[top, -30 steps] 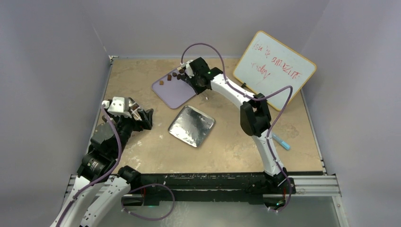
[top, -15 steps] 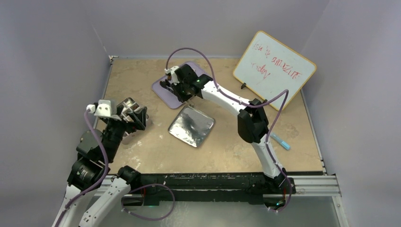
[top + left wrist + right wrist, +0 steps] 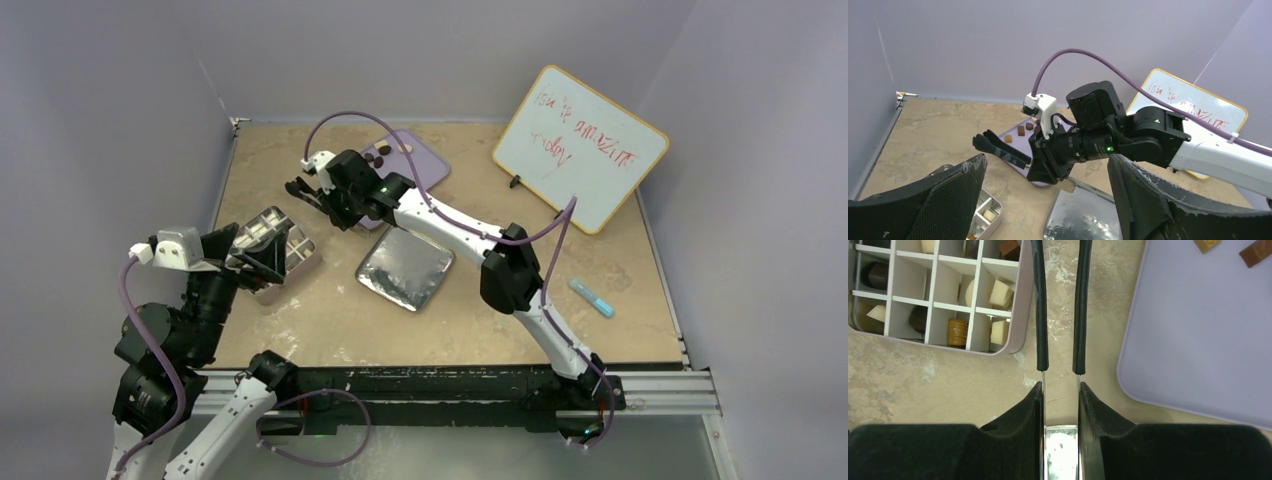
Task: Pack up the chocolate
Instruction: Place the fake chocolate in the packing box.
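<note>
Cream-white, caramel and dark chocolate lumps [image 3: 1000, 292] in box [image 3: 1020, 315] cells; left hand [image 3: 1047, 160] wide-open, right hand [image 3: 1060, 260] narrowly parted, grip untellable.

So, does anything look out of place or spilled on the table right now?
Nothing looks spilled or broken. The foil square lies skewed to the table edges, its face wrinkled, and one cream chocolate sits tilted in its cell of the divided box.
</note>
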Controlling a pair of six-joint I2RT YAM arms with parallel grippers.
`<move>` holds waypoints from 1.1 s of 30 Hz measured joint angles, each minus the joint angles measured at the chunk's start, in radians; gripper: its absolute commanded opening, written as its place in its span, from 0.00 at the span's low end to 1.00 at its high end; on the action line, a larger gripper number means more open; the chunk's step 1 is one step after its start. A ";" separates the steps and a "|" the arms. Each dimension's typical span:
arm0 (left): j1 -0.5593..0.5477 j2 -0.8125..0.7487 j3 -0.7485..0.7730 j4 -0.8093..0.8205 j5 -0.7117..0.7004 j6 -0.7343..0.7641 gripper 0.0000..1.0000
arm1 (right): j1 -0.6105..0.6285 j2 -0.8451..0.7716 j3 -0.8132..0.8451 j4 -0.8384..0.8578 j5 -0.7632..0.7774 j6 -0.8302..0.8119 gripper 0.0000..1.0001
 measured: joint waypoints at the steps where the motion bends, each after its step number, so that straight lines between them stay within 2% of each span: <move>1: 0.000 0.000 0.004 -0.003 0.003 -0.003 0.89 | 0.002 0.014 0.010 0.000 0.000 0.003 0.26; 23: 0.000 -0.025 0.032 -0.043 0.021 -0.022 0.89 | 0.079 0.114 0.095 0.047 0.003 0.053 0.26; 33: 0.000 -0.024 0.057 -0.053 0.022 -0.022 0.89 | 0.077 0.165 0.109 0.055 0.030 0.014 0.28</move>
